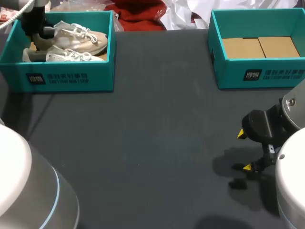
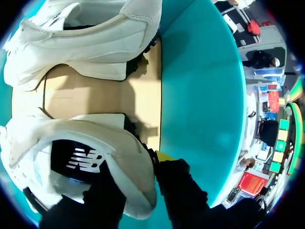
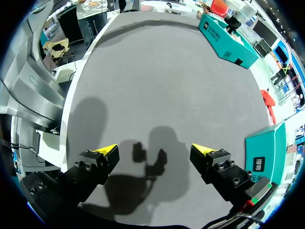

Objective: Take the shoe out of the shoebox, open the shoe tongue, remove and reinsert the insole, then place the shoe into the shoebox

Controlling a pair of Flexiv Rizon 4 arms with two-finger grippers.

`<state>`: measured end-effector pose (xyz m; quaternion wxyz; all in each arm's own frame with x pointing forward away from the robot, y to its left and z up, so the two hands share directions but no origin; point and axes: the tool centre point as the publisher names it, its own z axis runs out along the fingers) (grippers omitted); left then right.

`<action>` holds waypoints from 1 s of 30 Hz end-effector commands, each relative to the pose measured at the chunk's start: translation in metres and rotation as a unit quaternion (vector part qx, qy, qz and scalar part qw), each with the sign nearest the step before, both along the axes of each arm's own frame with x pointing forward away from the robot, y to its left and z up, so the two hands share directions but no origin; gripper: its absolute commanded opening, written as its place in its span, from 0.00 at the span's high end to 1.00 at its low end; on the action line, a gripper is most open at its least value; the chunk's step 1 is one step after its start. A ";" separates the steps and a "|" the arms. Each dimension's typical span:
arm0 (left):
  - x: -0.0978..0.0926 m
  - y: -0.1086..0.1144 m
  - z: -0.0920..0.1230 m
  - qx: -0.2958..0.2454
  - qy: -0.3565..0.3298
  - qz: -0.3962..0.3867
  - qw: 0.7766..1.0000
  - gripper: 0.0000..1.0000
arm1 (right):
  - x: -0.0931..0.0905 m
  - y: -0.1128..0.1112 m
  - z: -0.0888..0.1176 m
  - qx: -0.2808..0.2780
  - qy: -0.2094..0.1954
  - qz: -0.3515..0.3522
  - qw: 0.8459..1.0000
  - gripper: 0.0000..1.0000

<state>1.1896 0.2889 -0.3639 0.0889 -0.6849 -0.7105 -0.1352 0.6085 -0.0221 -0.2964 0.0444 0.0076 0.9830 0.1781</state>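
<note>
At the far left corner of the surface (image 1: 152,143), the shoebox (image 1: 66,78) holds a pair, and the left gripper (image 2: 143,171) is down inside its left end. It straddles the heel collar of one shoe (image 2: 95,138), with one finger inside the opening and the yellow-tipped one outside against the box wall, and it is opening to release that heel wall. The second shoe (image 2: 90,36) lies just beside, ahead of the fingers. The shoe appears light and soft-sided, likely to sag and swing toe-down from a heel grip. The padded collar is a sensible hold, but the loose laces could snag on its neighbour. The box walls stand close around the gripper, so a straight upward lift seems safest. The right gripper (image 3: 153,151) hangs near the surface's right edge with its fingers spread wide and nothing between them. Between the two arms the middle of the surface offers broad room, while the other shoebox (image 1: 259,74) sits at the far right corner.
</note>
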 end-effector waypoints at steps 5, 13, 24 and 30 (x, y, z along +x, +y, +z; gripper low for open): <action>0.001 0.001 0.004 -0.012 0.000 -0.003 1.000 0.56 | -0.002 0.000 0.000 -0.001 -0.002 -0.001 1.000 0.00; 0.001 0.000 0.015 -0.029 -0.010 -0.004 1.000 0.36 | -0.002 0.000 0.000 -0.001 -0.002 -0.001 1.000 0.00; -0.010 -0.010 0.057 -0.070 -0.044 -0.014 0.997 0.00 | -0.002 0.000 0.000 -0.001 -0.002 -0.001 1.000 0.00; -0.033 -0.017 0.099 -0.087 -0.067 -0.014 0.994 0.04 | -0.002 0.000 0.000 -0.001 -0.002 -0.001 1.000 0.00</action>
